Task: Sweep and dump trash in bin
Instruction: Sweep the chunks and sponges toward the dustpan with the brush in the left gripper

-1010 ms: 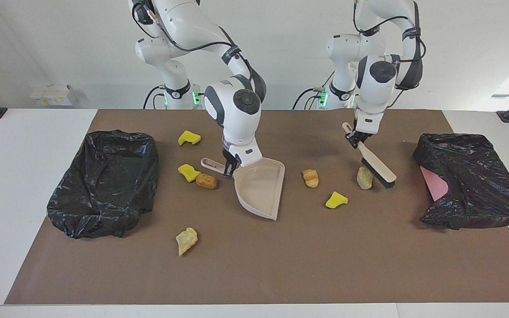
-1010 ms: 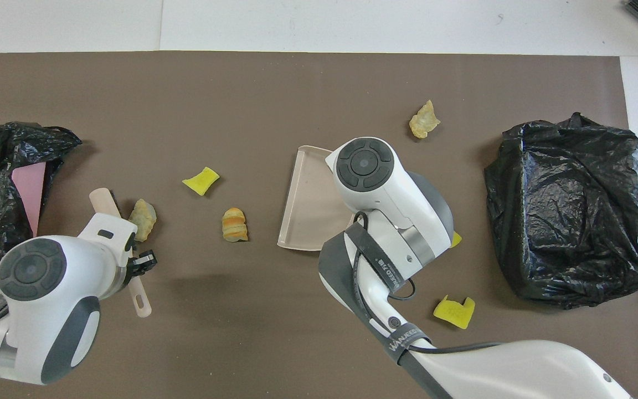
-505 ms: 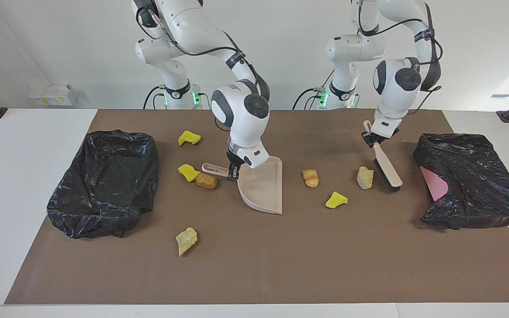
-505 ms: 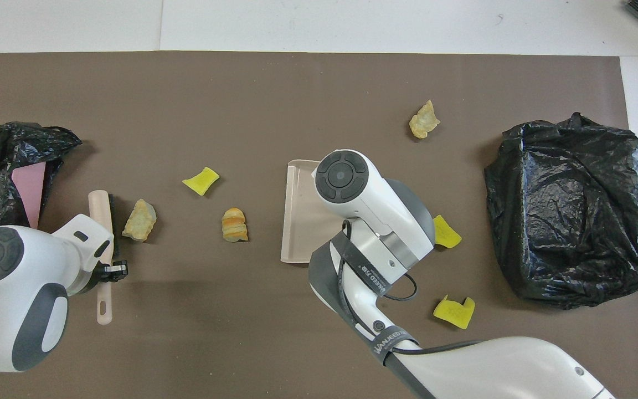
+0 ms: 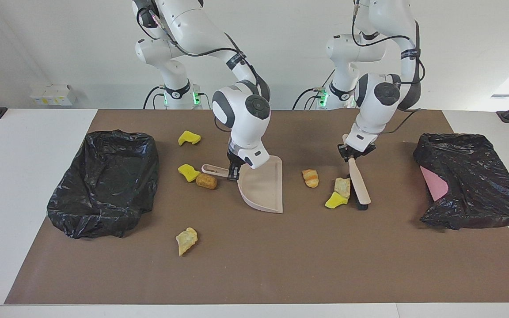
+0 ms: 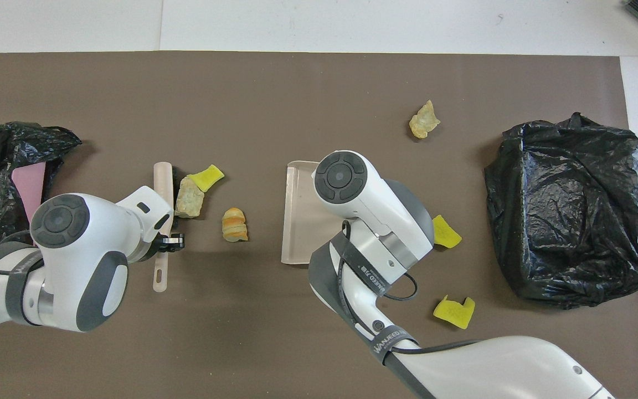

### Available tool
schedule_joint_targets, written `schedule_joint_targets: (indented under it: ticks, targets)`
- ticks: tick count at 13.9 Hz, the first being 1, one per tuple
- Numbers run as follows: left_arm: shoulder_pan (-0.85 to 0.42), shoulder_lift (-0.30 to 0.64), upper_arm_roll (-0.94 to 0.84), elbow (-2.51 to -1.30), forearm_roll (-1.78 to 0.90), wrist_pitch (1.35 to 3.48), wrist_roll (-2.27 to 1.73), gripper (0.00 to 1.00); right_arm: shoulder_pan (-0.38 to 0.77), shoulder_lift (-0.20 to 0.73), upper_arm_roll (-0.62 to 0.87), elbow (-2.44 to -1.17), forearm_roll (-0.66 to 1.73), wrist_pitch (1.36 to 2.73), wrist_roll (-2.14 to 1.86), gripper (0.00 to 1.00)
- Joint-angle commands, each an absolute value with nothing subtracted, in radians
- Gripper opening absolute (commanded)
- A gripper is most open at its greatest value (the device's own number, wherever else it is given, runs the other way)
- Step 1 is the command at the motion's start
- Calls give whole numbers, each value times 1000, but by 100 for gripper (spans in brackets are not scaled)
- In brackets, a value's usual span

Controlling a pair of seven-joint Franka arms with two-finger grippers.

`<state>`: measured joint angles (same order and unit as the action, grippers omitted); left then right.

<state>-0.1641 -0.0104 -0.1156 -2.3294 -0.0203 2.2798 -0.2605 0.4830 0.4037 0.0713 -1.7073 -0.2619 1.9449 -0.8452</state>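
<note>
Two robot arms share the sweeping at a brown-matted desk (image 5: 254, 265), one with the pan and one with the brush. Nearest the robots lies a notched yellow sponge chunk (image 5: 189, 138). A little farther out, the right gripper (image 5: 233, 170) has its fingers shut on the looped handle of the dustpan (image 5: 263, 187), a smooth beige plastic scoop resting on the mat with its open mouth turned toward the left arm's end. Beside the handle, toward the right arm's end, sit a second yellow chunk (image 5: 188, 172) and a browned bread-like lump (image 5: 206, 181), touching or nearly so. The left gripper (image 5: 352, 152) is clamped tight on the handle of the brush (image 5: 359, 187), a slim beige stick with dark bristles. Against those bristles stand a pale crusty lump (image 5: 343, 187) and a yellow wedge (image 5: 335, 201), the two pressed together. A striped croissant-like piece (image 5: 311, 178) lies between that pair and the pan's mouth. Farthest from the robots sits a ragged tan flake (image 5: 186, 240), well apart from the rest.

Judged from this layout, the sweeping step is under way and nothing is in the pan yet. The next stroke calls for bristles kept low on the mat, driving the pair and the croissant piece toward the steady pan.

Crinkled black plastic lines a bin (image 5: 104, 181) at the right arm's end; another bag (image 5: 471, 181), with something pink showing, lies at the left arm's.
</note>
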Motion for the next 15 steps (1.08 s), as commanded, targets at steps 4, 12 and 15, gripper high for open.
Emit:
schedule_joint_targets:
  ticks: [4,12,15]
  targets:
    - [-320,48,-114,-2299,-124,2353,-239,0,477,402,77,-1717,-288,1940,-877,0]
    - [-535,51,-140,-2207,-324,2391,-291,0,477,400,77,-1717,-288,1939,-877,0]
    - [-476,28,-127,-2186,-325,2355,-290,0,477,400,77,-1717,-288,1940,-877,0]
